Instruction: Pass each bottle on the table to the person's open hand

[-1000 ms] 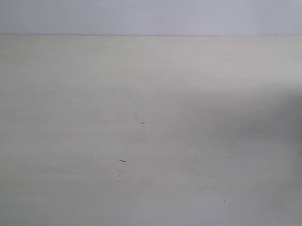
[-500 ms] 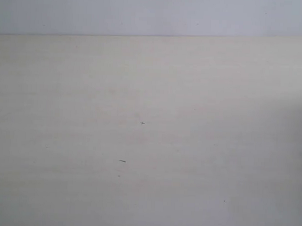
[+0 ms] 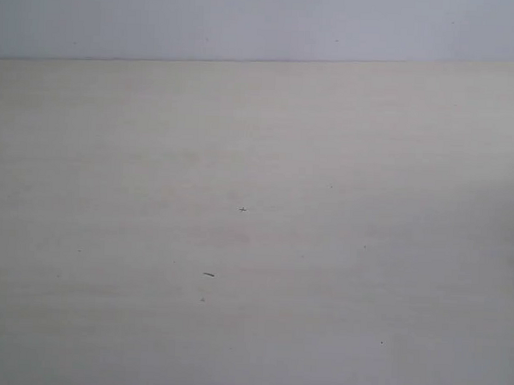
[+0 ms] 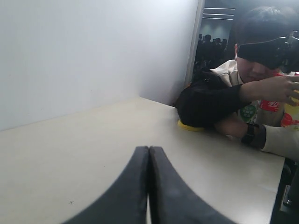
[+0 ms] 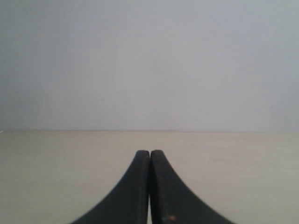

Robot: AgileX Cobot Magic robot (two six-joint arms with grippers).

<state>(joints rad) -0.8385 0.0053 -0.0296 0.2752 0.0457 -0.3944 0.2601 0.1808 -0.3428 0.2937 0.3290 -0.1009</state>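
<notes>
Against the person (image 4: 210, 100), bottles (image 4: 271, 105) show unreadable labels.

Pale beige table (image 3: 114, 152), tiny dark specks (image 3: 243, 210), yellow object (image 4: 188, 126)

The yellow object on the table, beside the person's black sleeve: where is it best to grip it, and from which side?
Grip the exposed low rim of the yellow object, coming from the open table side, probably from above: it lies flat and the black sleeve covers its far part. Its full shape is hidden.
</notes>
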